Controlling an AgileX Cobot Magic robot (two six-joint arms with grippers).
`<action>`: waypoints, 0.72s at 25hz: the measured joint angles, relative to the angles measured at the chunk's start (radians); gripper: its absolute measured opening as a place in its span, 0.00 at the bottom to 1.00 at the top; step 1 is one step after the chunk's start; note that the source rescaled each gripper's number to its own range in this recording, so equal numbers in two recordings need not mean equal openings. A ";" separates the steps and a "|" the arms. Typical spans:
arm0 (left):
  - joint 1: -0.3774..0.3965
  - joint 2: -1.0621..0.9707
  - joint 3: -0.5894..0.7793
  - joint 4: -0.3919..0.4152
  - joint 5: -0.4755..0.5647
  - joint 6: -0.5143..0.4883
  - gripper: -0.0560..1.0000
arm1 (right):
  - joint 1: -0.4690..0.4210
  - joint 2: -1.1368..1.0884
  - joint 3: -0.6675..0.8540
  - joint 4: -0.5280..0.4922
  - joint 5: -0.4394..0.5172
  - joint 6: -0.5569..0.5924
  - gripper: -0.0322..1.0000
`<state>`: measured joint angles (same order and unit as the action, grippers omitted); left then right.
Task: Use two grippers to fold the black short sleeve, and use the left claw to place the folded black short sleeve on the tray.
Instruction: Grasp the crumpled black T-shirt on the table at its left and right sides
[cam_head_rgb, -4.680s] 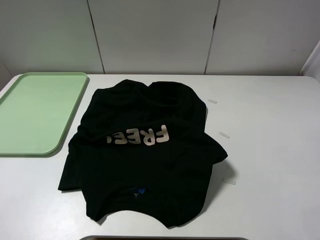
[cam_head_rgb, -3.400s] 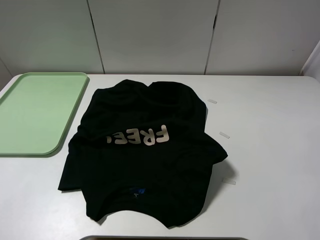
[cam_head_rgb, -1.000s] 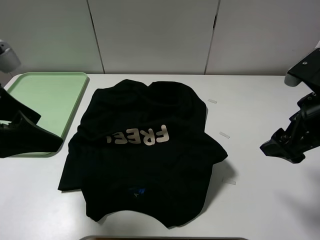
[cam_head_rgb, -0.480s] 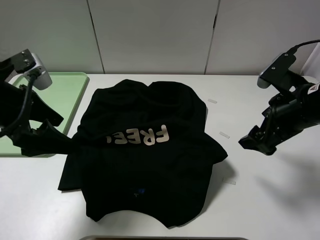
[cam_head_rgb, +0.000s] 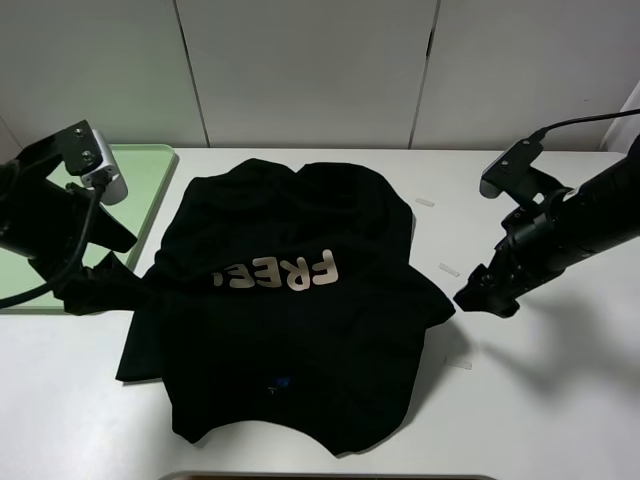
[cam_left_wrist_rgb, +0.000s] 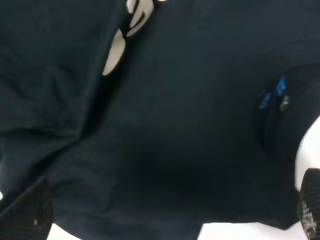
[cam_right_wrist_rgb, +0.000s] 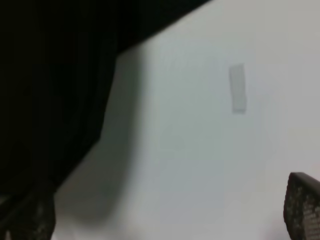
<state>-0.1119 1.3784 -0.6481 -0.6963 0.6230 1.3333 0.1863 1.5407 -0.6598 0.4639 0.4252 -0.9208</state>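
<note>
The black short sleeve (cam_head_rgb: 290, 330) lies spread and somewhat rumpled in the middle of the white table (cam_head_rgb: 540, 400), its pale "FREE" lettering (cam_head_rgb: 285, 272) reading upside down in the high view and its small blue neck tag (cam_head_rgb: 280, 382) at the edge nearest the camera. The pale-green tray (cam_head_rgb: 145, 190) sits on the table to the left of the shirt, just beside its upper left edge, with nothing of the shirt on it; the left arm crosses in front of much of it. The left gripper (cam_head_rgb: 98, 288) hangs at the shirt's left border, near the sleeve. In its wrist view the two fingertips (cam_left_wrist_rgb: 27, 212) stand far apart at opposite edges of the picture with only flat black cloth, the blue tag (cam_left_wrist_rgb: 272, 95) and part of the lettering (cam_left_wrist_rgb: 125, 35) between them — the pincer is released and grips nothing, though whether it touches the cloth I cannot tell. The right gripper (cam_head_rgb: 485, 297) is at the shirt's right side, just beside the jutting sleeve corner and over bare table. Its wrist view shows its fingertips (cam_right_wrist_rgb: 302, 205) spread just as wide — released too, holding nothing — with the shirt's dark edge on one side and a small pale strip (cam_right_wrist_rgb: 238, 87) lying on the table.
</note>
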 joint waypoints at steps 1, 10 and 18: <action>0.000 0.008 0.000 -0.001 -0.005 0.005 0.98 | 0.000 0.009 -0.013 0.015 0.000 0.000 1.00; 0.000 0.053 -0.005 -0.003 -0.066 0.052 0.98 | 0.000 0.108 -0.118 0.203 0.104 -0.113 1.00; 0.000 0.059 -0.005 -0.003 -0.180 0.058 0.98 | 0.071 0.118 -0.122 0.256 0.208 -0.344 1.00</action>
<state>-0.1119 1.4370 -0.6531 -0.6993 0.4432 1.3914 0.2570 1.6583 -0.7814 0.7196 0.6330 -1.2651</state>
